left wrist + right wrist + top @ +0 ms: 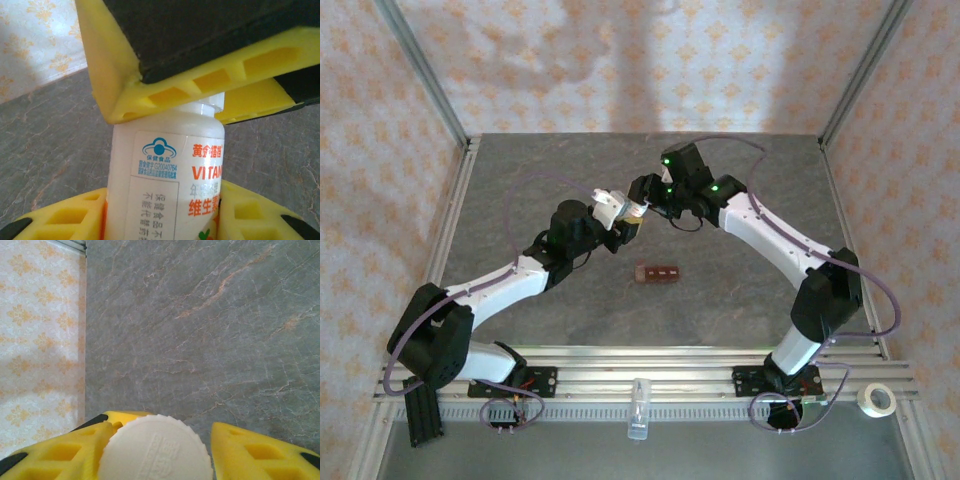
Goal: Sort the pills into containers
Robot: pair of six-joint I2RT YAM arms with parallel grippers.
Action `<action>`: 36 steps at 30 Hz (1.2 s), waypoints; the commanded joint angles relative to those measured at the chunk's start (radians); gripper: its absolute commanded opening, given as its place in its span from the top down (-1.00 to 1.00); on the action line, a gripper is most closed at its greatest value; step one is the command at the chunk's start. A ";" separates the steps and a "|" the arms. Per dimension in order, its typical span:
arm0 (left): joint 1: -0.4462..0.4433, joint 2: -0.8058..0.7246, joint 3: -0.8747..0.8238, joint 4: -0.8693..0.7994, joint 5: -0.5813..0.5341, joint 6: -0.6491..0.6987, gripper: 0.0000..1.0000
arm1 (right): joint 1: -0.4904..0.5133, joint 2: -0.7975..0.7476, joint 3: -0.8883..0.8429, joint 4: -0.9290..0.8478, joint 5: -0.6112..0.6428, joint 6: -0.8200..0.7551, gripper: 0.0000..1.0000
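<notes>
A white vitamin bottle [165, 175] with an orange-lettered label stands between the yellow fingers of my left gripper [162, 220], which is shut on its body. In the top view the bottle [611, 204] is held above the middle of the table, with my right gripper [642, 203] at its top. The bottle's ribbed white cap [155, 455] lies between the right gripper's fingers [75, 455]. The left finger touches the cap and a thin gap shows at the right one. The dark reddish-brown container lies on the table just in front. The pills are hidden.
The grey marbled table [740, 300] has a metal-framed enclosure with patterned walls around it. A clear tube [638, 408] lies on the front rail between the arm bases. A roll of white tape [876, 400] sits at the front right corner.
</notes>
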 commanded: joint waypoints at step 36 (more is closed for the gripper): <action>-0.004 0.016 0.050 0.016 0.050 -0.021 1.00 | -0.043 -0.072 -0.145 0.178 -0.116 -0.018 0.23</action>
